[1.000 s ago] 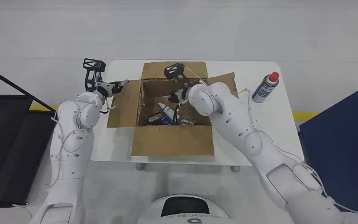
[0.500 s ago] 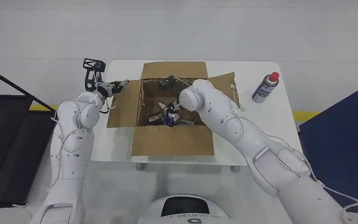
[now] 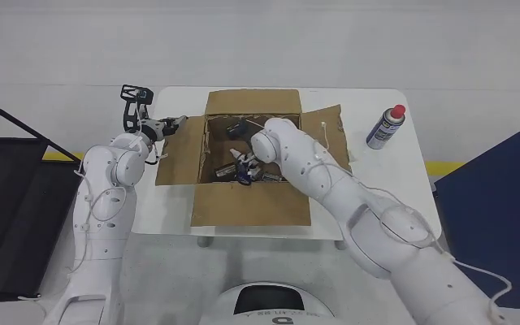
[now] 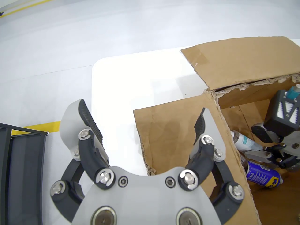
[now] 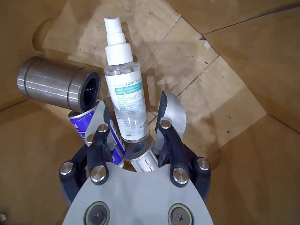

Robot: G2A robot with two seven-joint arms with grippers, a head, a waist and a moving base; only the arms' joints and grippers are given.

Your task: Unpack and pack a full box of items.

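Observation:
An open cardboard box [image 3: 250, 205] sits mid-table with its flaps spread. Inside lie a clear spray bottle [image 5: 125, 90] with a white pump top, a steel cylinder [image 5: 56, 84], a blue can [image 5: 80, 121] and a smaller grey cylinder [image 5: 140, 154]. My right gripper [image 5: 133, 101] is down in the box, open, one finger on each side of the bottle's lower body without pinching it; in the top view it is low in the box [image 3: 244, 165]. My left gripper [image 4: 141, 108] hangs open and empty over the box's left flap [image 4: 171, 139], and sits at the table's left [image 3: 166, 124].
A red-capped spray can [image 3: 385, 126] stands upright on the white table [image 3: 382, 187] right of the box. A black rack [image 3: 20, 203] stands off the table's left side. The box walls close in around my right gripper.
My right arm has dropped deeper into the box and shifted toward its left, bringing the gripper down around the clear bottle. The left arm has kept still.

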